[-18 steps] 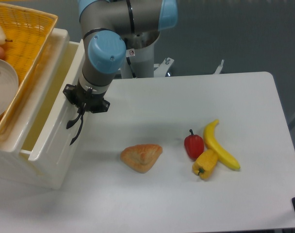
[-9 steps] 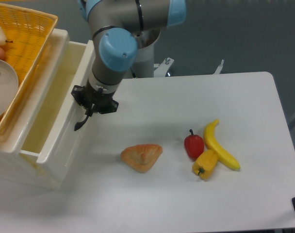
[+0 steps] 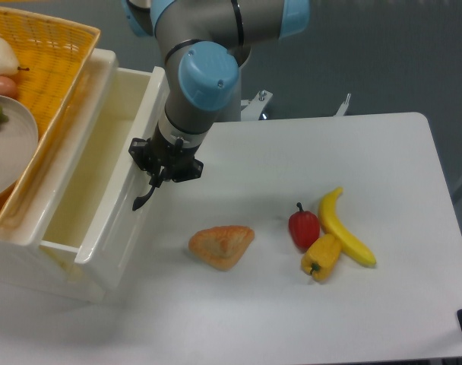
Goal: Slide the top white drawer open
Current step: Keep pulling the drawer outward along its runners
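Observation:
The top white drawer [image 3: 121, 228] is a glossy cream box at the left, pulled out toward the right so that its empty inside shows. Its curved black handle [image 3: 144, 199] sits on the front panel. My gripper [image 3: 158, 178] points down at the upper end of that handle, its short black fingers shut on it. The handle's lower end sticks out below the fingers. The blue and grey arm reaches in from the top of the view.
A yellow wicker basket [image 3: 60, 57] with a plate and food rests on the cabinet top at the left. On the white table lie a pastry [image 3: 222, 245], a red pepper [image 3: 303, 228], a yellow pepper [image 3: 321, 257] and a banana [image 3: 345, 226].
My gripper has moved right, holding the handle. The drawer front has come with it, and more of the drawer's inside shows.

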`<act>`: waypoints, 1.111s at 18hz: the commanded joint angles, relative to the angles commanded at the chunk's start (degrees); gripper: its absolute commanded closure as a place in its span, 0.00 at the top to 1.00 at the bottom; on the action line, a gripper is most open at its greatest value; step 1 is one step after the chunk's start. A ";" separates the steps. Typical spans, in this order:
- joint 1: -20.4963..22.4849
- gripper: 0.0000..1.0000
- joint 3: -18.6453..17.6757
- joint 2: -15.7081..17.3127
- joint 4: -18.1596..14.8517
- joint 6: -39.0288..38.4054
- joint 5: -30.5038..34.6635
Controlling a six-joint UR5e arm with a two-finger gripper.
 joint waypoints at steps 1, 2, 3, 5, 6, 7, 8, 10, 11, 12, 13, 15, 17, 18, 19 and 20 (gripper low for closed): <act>0.09 0.15 0.17 0.00 0.00 0.00 0.00; 0.09 0.15 0.26 -0.09 0.00 0.00 0.00; 0.09 0.15 0.26 -0.26 0.00 0.00 0.09; 0.18 0.15 0.26 -0.44 0.00 0.09 1.05; 0.27 0.15 0.35 -0.44 -0.09 0.09 1.32; 0.27 0.15 0.35 -0.44 -0.09 0.09 1.41; 0.35 0.15 0.35 -0.53 0.00 0.09 1.41; 0.70 0.15 0.44 -0.44 0.00 0.09 1.41; 0.79 0.15 0.44 -0.44 0.00 0.09 1.41; 0.88 0.15 0.61 -0.44 0.00 0.09 1.41; 0.88 0.15 0.70 -0.53 0.00 0.09 1.41; 1.32 0.15 0.79 -0.53 0.00 0.09 1.41; 1.67 0.15 0.88 -0.53 0.00 0.17 1.41; 1.85 0.15 1.05 -0.53 -0.09 0.70 1.41; 2.02 0.15 1.06 -0.53 -0.09 0.96 1.41; 2.02 0.15 1.06 -0.62 -0.09 0.97 1.41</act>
